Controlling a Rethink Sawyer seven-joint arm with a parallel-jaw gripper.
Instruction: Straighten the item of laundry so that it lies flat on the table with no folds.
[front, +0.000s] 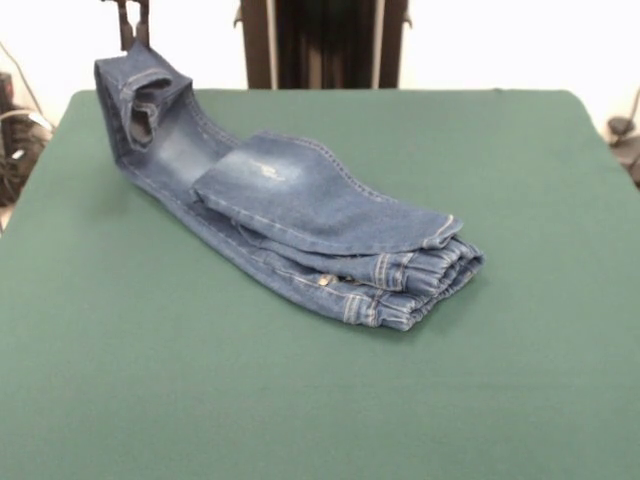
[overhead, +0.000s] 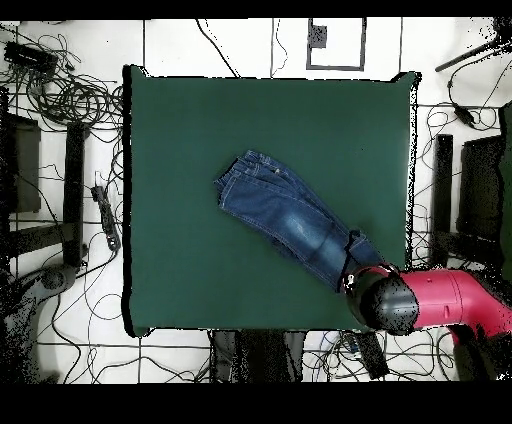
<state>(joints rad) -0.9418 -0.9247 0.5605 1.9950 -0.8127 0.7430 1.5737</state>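
Note:
The blue denim jeans (front: 300, 205) lie folded lengthwise on the dark green table (front: 200, 390), with the gathered waistband at the front right. One leg end is raised off the cloth at the far left corner. My gripper (front: 132, 38) is at the top edge, shut on that raised leg cuff. In the overhead view the jeans (overhead: 285, 210) run diagonally from the table's (overhead: 200, 110) middle toward its lower right corner. There the red and black arm (overhead: 440, 300) hides the gripper and the held cuff.
The robot's dark pedestal (front: 325, 45) stands behind the table's far edge. Cables (overhead: 75, 95) and black stands (overhead: 75, 190) lie on the white floor around the table. The lifted cuff is close to the table's far left corner.

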